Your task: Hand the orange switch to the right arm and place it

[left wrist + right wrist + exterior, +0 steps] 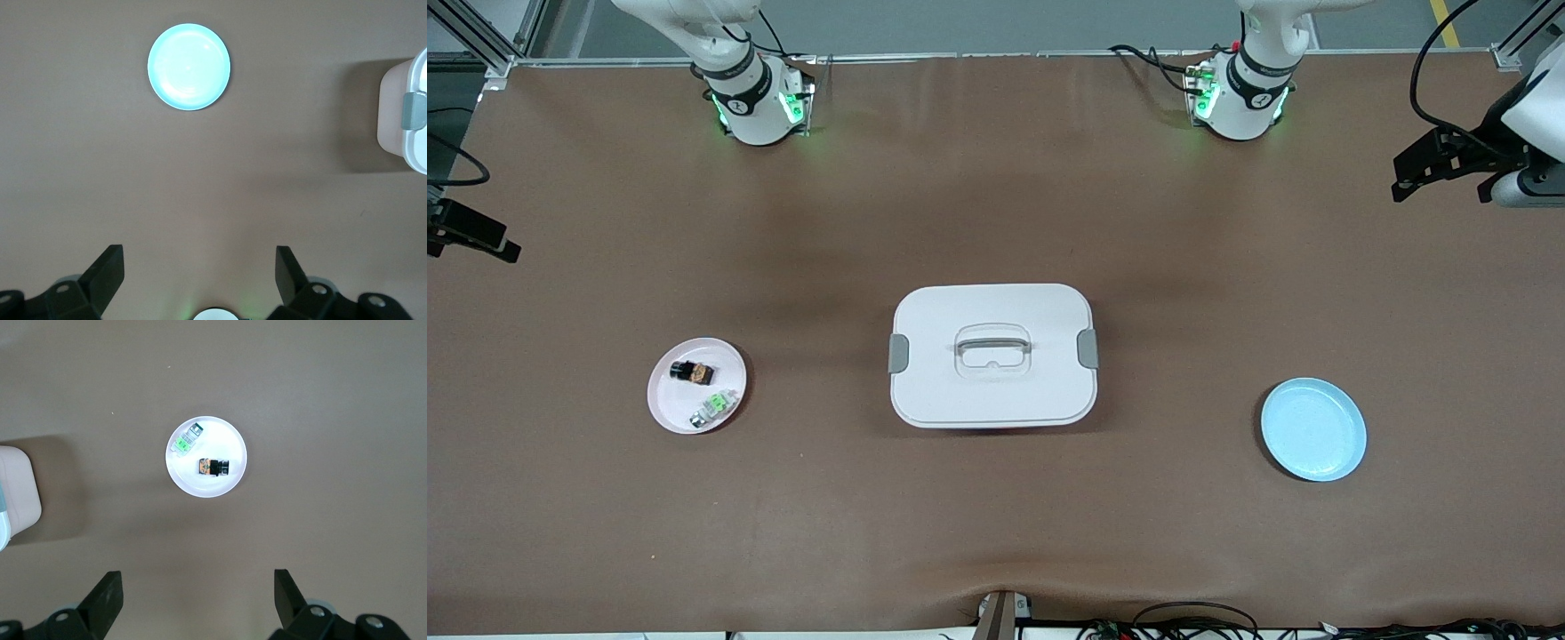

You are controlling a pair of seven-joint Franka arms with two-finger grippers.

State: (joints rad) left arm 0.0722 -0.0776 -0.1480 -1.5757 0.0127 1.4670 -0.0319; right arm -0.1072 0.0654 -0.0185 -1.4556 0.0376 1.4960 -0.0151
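- Tabletop (pixel 996 178): brown sheet, both arm bases along its top edge in the front view.
- White lidded box (pixel 992 355): mid-tabletop, grey latches at each end, handle recessed in the lid.
- Blue plate (pixel 1313 429): toward the left arm's end, bare.
- Pink plate (pixel 665 400): toward the right arm's end, carrying two small parts.
- Left tool (pixel 200 270): raised over bare tabletop on the arm-base side of the blue plate, fingers spread wide, holding nothing.
- Right tool (pixel 198 590): raised over bare tabletop near the pink plate, fingers spread wide, holding nothing.
- Green-and-clear part (pixel 716 407): on the pink plate, nearer the front camera than the switch, apart from it.
- Orange switch (pixel 692 372): lies on its side on the pink plate, not yet touched.
- Handling judgement: likely light, rigid plastic; dark round end may roll or slip. Best pinched across the flat blocky sides at the orange middle, leaving an end free for the handover.
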